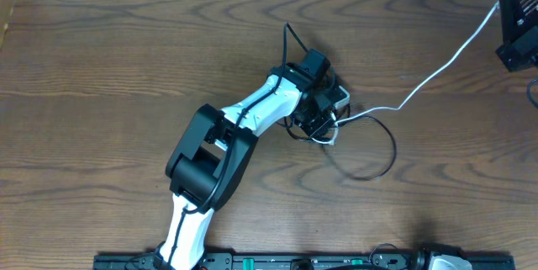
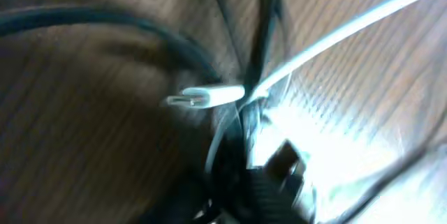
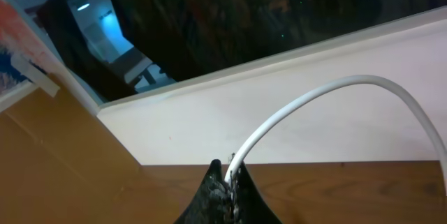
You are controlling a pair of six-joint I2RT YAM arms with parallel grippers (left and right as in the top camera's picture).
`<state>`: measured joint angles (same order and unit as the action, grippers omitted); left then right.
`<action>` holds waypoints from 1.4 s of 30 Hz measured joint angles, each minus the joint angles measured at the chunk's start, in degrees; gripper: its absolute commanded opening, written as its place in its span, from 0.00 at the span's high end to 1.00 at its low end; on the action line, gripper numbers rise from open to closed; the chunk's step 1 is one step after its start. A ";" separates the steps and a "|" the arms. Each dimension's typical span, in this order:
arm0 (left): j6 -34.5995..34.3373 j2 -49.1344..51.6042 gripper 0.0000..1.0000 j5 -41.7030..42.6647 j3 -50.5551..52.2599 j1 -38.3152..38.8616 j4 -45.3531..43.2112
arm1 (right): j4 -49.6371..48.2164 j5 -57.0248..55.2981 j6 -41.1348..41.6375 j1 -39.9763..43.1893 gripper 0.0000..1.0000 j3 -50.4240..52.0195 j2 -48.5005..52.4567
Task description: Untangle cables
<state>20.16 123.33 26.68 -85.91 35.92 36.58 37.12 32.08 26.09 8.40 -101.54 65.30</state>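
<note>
The right claw (image 3: 228,176) pinches the white cable (image 3: 356,80), holding it away from the black cable (image 1: 392,148) on the table (image 1: 101,60) (probably to separate them). The left claw (image 1: 322,119) sits where they cross, its grip unclear.

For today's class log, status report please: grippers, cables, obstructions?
Right fingers shut on white cable, stretched toward far corner. Left fingers at the tangle, state unclear. Black cables knotted beside white plug.
</note>
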 measured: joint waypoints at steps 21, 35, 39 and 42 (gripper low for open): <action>-17.22 -27.54 0.93 -2.25 -1.95 -5.88 0.50 | 10.95 -4.20 -0.76 0.00 0.99 -0.07 7.50; -20.48 -37.70 0.93 -12.39 -2.45 -9.92 3.17 | 27.89 -15.19 -3.82 0.02 0.80 -0.11 22.80; -21.75 -39.01 0.93 -12.31 -2.43 -9.99 0.22 | 26.01 -10.03 -9.35 0.11 0.58 -0.11 27.69; -22.60 -41.66 0.93 -11.56 -2.43 -9.99 -3.04 | 24.39 -3.67 -14.27 0.11 0.48 -0.09 29.75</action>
<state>-2.44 81.67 15.11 -88.33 25.93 33.54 61.52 28.40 11.81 8.51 -101.62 95.04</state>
